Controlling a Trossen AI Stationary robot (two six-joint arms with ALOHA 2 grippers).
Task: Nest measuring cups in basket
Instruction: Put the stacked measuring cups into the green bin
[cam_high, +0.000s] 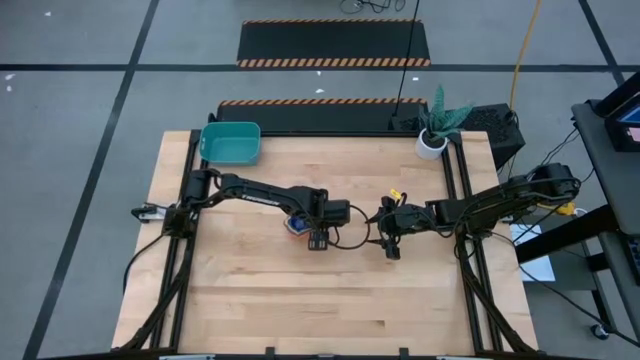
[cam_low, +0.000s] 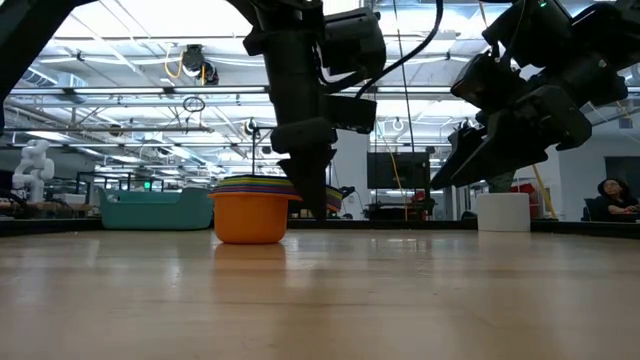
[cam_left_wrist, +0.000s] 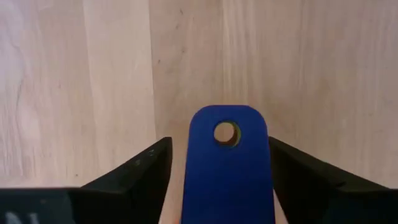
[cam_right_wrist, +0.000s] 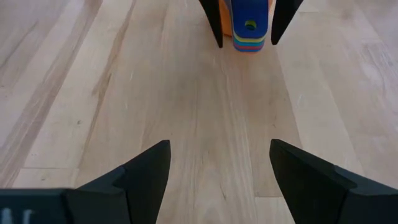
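The measuring cups (cam_low: 250, 212) stand nested in one stack near the table's middle, the orange cup's base on the wood. Their stacked handles (cam_right_wrist: 250, 26), a dark blue one (cam_left_wrist: 229, 168) on top, point toward the right arm. My left gripper (cam_high: 318, 238) points down over them, open, one finger on each side of the handles; bare wood shows between fingers and handles. My right gripper (cam_right_wrist: 217, 180) hovers open a little to the right of the stack, with nothing between its fingers. The teal basket (cam_high: 231, 141) sits at the table's far left corner.
A small white plant pot (cam_high: 432, 143) stands at the far right of the table. Cables and a small yellow tag (cam_high: 395, 196) lie near the right gripper. Bare wood stretches across the table's near half.
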